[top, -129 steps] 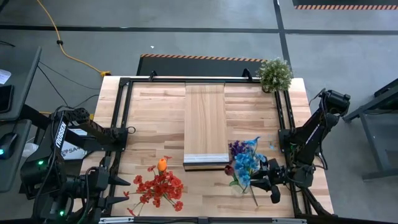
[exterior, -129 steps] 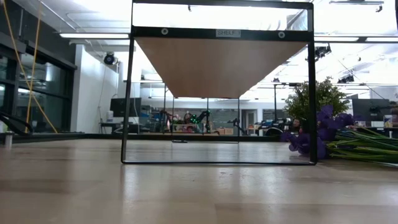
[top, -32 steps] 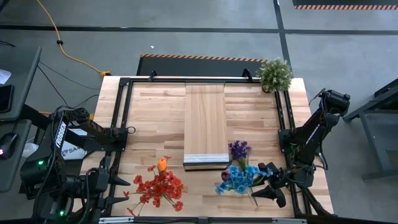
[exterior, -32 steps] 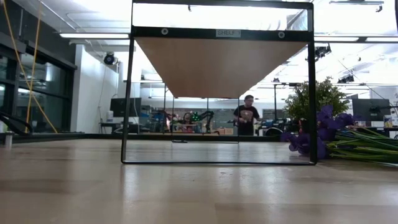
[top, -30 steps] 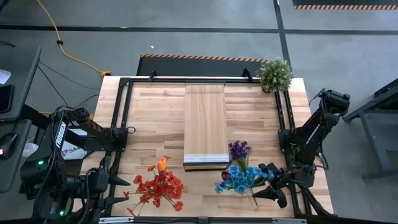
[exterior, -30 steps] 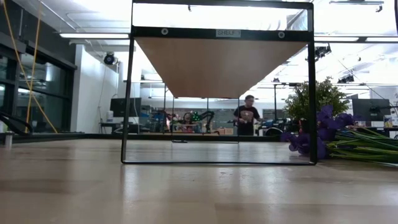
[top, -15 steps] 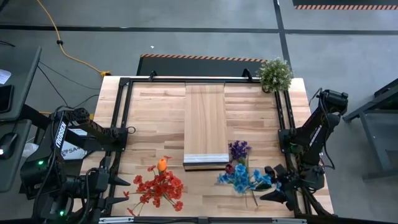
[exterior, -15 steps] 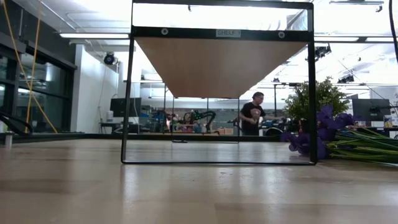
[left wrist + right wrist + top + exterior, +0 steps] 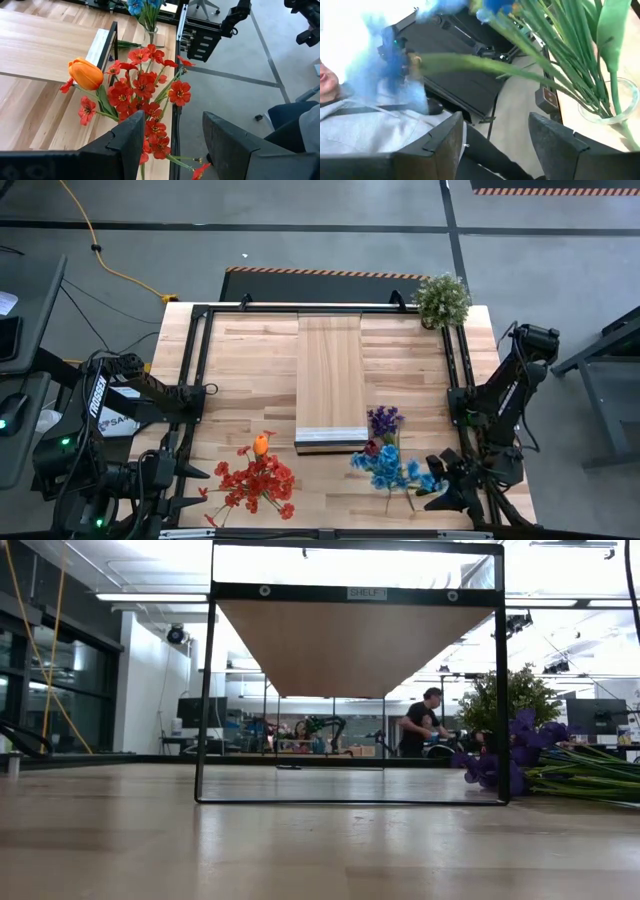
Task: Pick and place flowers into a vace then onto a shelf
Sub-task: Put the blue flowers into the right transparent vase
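Blue flowers (image 9: 388, 468) swung left of right fingers (image 9: 437, 490).

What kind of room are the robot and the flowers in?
Probably a robotics lab or workshop. Beyond the wooden table there is a bare grey floor with striped hazard tape, and the low view shows desks with monitors and a person.

Potted plant (image 9: 441, 299) at corner, person (image 9: 420, 724) behind
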